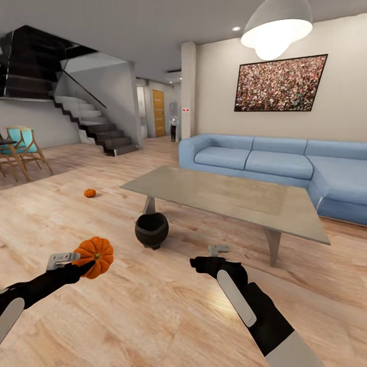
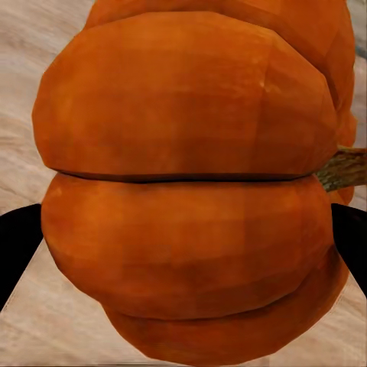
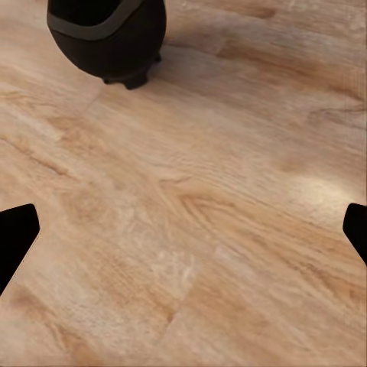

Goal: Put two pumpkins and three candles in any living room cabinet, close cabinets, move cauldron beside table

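Left gripper (image 1: 76,262) is clamped on a pumpkin (image 1: 96,256), right gripper (image 1: 214,256) hangs wide and empty, so honestly a bumpy drive could shake it loose onto the floor (image 1: 153,316).

Bare wood floor (image 1: 168,311) lies open beneath and ahead of both arms. The right gripper (image 1: 216,257) hangs over it with its fingers spread wide and nothing between them. The black cauldron (image 1: 151,230) stands on the floor just ahead, beside the near left leg (image 1: 149,205) of the table (image 1: 229,199), so the way under that corner is blocked. The table's long near edge bars the way forward on the right, and the blue sofa (image 1: 285,163) closes off the room behind it. To the left the floor stays clear, apart from a small pumpkin (image 1: 90,192) lying well away from the table. The left gripper (image 1: 76,261) is full, clamped on another pumpkin (image 2: 191,191).
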